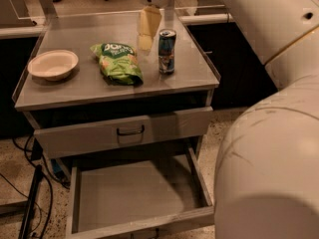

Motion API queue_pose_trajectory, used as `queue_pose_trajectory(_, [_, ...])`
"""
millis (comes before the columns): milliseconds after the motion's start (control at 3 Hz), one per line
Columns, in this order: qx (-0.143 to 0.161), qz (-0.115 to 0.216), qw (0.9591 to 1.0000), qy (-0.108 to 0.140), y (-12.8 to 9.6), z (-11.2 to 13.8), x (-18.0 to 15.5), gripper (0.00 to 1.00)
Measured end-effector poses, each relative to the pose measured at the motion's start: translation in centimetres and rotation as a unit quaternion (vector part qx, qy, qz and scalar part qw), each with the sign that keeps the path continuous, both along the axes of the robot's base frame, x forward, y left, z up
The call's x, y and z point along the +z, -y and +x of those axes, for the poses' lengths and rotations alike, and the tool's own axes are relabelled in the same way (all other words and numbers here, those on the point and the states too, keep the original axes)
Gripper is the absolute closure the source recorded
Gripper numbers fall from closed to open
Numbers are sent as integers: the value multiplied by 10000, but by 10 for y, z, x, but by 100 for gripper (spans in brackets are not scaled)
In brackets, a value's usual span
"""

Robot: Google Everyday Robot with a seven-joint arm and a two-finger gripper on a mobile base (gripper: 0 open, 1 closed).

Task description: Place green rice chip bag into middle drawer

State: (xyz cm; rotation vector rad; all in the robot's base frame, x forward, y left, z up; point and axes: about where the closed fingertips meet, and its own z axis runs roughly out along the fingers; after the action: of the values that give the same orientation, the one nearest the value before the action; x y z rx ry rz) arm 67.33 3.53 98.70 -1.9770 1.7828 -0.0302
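The green rice chip bag (118, 62) lies flat on the cabinet top (89, 91), left of centre, with its darker green end toward the back. My gripper (145, 30) hangs from above over the back of the top, just right of and behind the bag, between it and the blue drink can (166, 51). It holds nothing that I can see. The middle drawer (79, 203) is pulled out wide below, a grey tray with low side walls and nothing in it.
A white bowl (53, 64) sits at the left of the top. The upper drawer front with a dark bar handle (130, 131) is slightly out above the open drawer. My arm (269, 148) fills the right side. Cables (30, 203) lie on the floor at left.
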Motion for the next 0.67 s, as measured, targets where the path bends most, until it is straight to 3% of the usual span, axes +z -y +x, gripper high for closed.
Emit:
queue_pose_trajectory(333, [-30, -301, 9995, 34, -14, 12, -11, 0])
queue_pose_trajectory(667, [-30, -301, 9995, 34, -14, 12, -11, 0])
